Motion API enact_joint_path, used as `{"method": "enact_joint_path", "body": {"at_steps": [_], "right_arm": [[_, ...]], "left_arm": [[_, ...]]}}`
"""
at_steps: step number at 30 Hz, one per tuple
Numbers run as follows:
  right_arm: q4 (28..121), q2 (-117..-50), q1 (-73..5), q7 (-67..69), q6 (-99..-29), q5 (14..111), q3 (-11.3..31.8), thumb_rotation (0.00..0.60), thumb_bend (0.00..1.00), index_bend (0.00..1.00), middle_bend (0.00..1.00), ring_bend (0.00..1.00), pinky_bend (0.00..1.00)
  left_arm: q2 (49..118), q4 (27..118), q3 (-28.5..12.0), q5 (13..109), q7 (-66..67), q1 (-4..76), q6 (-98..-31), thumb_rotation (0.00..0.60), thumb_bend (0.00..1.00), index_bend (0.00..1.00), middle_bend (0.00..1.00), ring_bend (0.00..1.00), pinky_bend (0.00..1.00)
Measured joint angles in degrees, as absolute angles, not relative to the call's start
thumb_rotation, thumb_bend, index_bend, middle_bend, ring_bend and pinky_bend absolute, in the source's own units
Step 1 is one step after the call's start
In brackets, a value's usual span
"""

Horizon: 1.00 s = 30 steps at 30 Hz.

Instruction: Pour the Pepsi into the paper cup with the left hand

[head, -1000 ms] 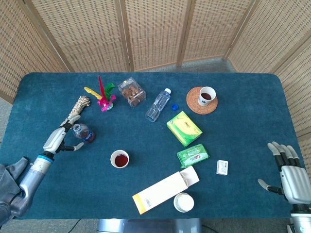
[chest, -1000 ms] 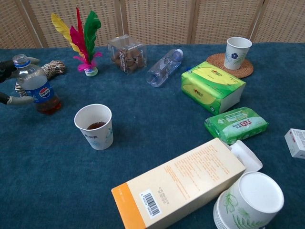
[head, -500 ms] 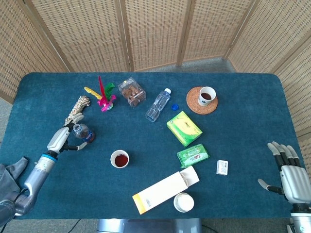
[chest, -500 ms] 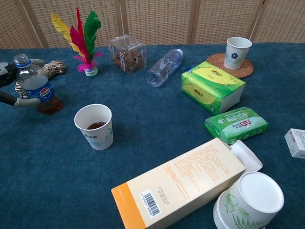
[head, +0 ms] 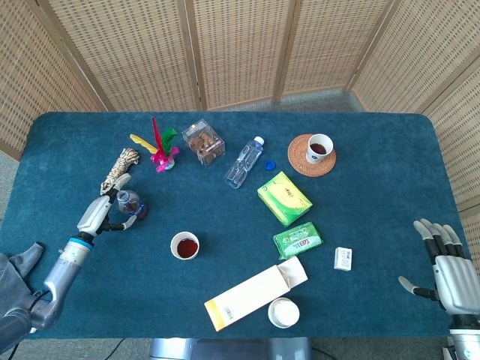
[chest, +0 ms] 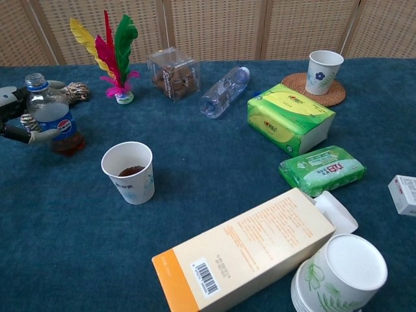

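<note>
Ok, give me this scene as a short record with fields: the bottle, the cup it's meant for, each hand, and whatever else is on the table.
Pepsi bottle: upright on the table, cap off, a little dark liquid at the bottom
paper cup: upright, right of the bottle, some dark liquid inside
left hand: fingers around the bottle
right hand: fingers spread, holding nothing, at the table's right edge
other items: feather shuttlecock, clear water bottle lying down, green tissue pack, long carton lying flat

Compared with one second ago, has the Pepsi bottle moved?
Yes, slightly. In the chest view the Pepsi bottle has shifted right, toward the paper cup, and stands more upright.
</note>
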<state>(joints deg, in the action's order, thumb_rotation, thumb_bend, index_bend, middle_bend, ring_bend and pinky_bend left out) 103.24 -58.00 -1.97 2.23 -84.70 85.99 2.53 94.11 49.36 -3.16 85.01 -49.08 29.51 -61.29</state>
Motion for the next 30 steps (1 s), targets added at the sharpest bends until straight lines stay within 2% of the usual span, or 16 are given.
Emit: {"method": "enact_joint_path", "body": {"at_steps": [3,8,17,30], "right_arm": [[103.2,-58.0,-2.0,2.2,-84.8,86.0,2.5,0.600,0.09,0.00,0.00,0.00,0.00],[103.3,-58.0,-1.9,2.2,-84.8,86.1,2.5,0.600,0.09,0.00,0.00,0.00,0.00],[103.2,-58.0,-2.0,2.1,-84.7,86.2,2.4,0.600,0.09,0.00,0.00,0.00,0.00],[103.4,-58.2,-1.9,1.7,-85.0,86.2,2.5,0.600,0.09,0.00,0.00,0.00,0.00]], "left_arm": [[94.8,48.7,-3.3,84.7,-48.9,29.5,-61.3,0.600,0.45,0.32,0.32,0.23,0.27],[95.9,48.0,-4.1,84.1,-48.2,29.4,-62.0,0.600,0.46,0.42,0.41,0.31,0.37],[95.1,49.2,-5.0,83.8,-48.3,28.8,-64.5,0.600,0.46,0.44,0.44,0.34,0.40],[85.5,56.4,-1.8,88.7,-42.4,29.1,-65.7,0.600,0.45,0.43,0.43,0.33,0.39]]}}
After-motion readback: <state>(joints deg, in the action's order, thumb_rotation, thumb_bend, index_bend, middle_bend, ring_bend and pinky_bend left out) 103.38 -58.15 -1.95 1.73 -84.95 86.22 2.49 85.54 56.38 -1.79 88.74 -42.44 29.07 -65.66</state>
